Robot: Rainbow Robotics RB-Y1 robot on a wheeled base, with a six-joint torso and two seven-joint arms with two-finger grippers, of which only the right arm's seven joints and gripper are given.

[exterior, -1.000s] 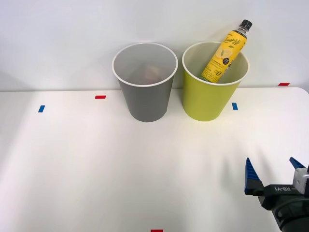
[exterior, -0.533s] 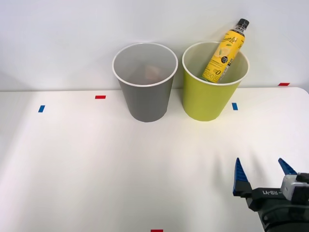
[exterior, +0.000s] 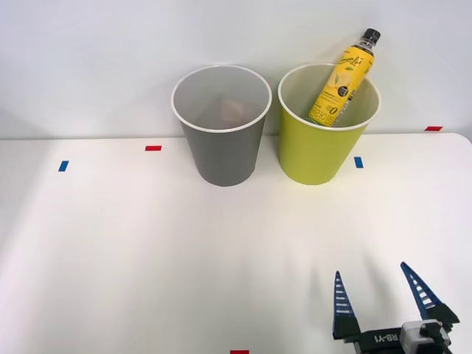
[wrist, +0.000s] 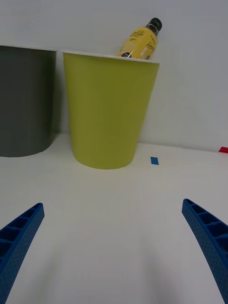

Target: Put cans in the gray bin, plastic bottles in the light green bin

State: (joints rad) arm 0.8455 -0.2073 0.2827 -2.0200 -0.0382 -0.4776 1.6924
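Observation:
The light green bin (exterior: 322,147) stands at the back of the table, right of the gray bin (exterior: 221,140). A plastic bottle (exterior: 343,80) with a yellow label and black cap leans inside the light green bin, its neck sticking above the rim. Something pale brownish lies low inside the gray bin; I cannot tell what it is. My right gripper (exterior: 374,279) hovers open near the table's front right, well short of both bins, with nothing between its blue fingers. From the wrist I see the light green bin (wrist: 110,114), the bottle's top (wrist: 141,42), the gray bin (wrist: 26,102) and my open gripper (wrist: 111,216).
Small tape marks dot the white table (exterior: 147,251): red (exterior: 153,148) and blue (exterior: 63,166) at the left, blue (exterior: 358,162) beside the light green bin, red (exterior: 434,128) at the far right, red (exterior: 239,352) at the front edge. A white wall rises behind the bins.
My right gripper has drawn back toward the front edge and shifted left, staying open. The bottle has settled slightly inside the light green bin.

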